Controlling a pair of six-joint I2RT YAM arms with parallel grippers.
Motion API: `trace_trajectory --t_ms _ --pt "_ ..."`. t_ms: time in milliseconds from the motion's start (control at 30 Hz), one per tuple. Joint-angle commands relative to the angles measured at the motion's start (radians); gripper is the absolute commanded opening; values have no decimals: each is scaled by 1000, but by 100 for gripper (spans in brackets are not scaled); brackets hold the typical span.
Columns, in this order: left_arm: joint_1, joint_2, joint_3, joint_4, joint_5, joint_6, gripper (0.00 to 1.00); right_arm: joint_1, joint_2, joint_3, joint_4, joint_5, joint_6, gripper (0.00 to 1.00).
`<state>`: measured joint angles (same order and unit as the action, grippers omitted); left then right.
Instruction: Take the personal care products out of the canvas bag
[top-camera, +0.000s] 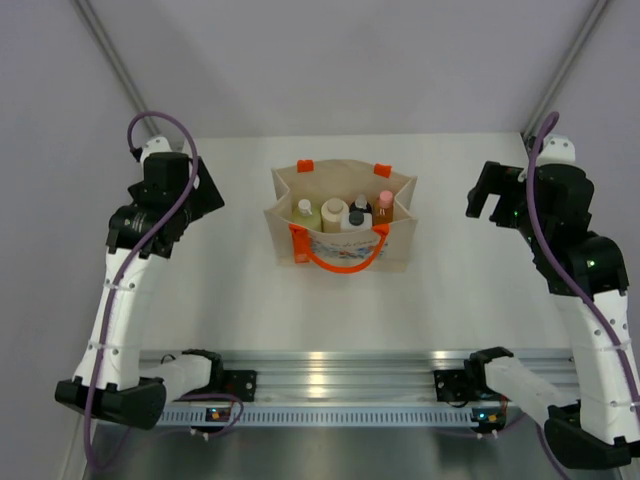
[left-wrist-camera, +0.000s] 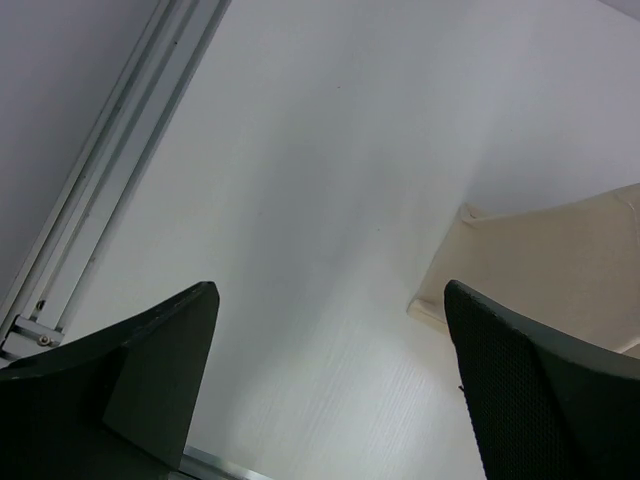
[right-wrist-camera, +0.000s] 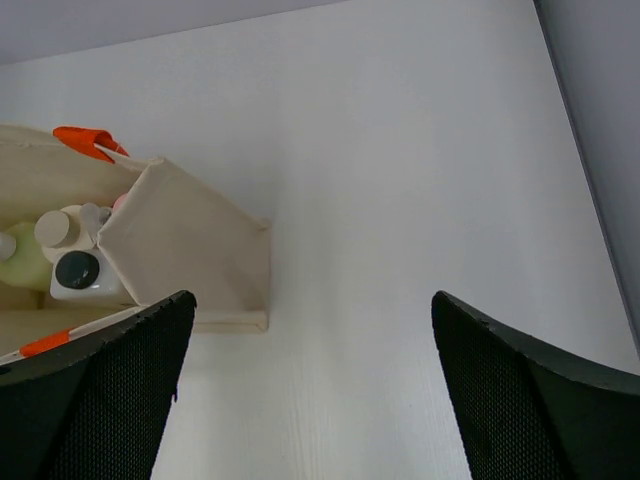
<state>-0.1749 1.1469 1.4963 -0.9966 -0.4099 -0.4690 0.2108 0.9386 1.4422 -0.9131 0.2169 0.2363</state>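
— Where's the bag (top-camera: 400, 250)?
— Mid-table, with five bottles (top-camera: 335, 213) upright inside. Left gripper (left-wrist-camera: 330, 330) is at its 9 o'clock, right gripper (right-wrist-camera: 312, 330) at 3, both spread wide and empty.
— Handling?
— Probably light, rigid, slick. Pinch below the caps; the bag's soft.

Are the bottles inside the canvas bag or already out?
Inside. Five bottles stand upright between the canvas bag walls in the top view.

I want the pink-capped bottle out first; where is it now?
In the top view, the slim amber bottle stands inside the canvas bag at its right end, just right of the dark-capped bottles.
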Motion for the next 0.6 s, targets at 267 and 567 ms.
trace_trajectory --t_ms 267,567 --pt "-21 54 134 0 170 -115 99 -16 -3 18 -3 -54 0 99" --pt "-67 224 192 4 402 -298 99 -16 -3 -26 48 -194 66 99"
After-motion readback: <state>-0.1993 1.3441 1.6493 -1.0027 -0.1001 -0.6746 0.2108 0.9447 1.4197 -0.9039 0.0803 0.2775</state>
